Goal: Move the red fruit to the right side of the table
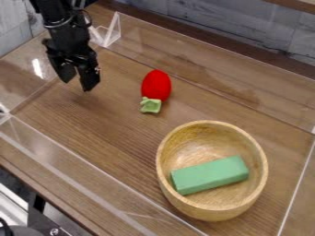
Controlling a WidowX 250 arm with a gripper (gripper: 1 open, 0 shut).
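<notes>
The red fruit (pixel 155 87) lies on the brown wood-grain table (pixel 99 124) near its middle, its light green cap turned toward the front. My black gripper (pixel 74 74) points straight down over the table's left part, a hand's width to the left of the fruit and apart from it. Its fingers stand open with nothing between them.
A round light wooden bowl (pixel 212 170) sits at the front right and holds a green rectangular block (pixel 209 174). Low clear acrylic walls (pixel 74 175) border the tabletop on all sides.
</notes>
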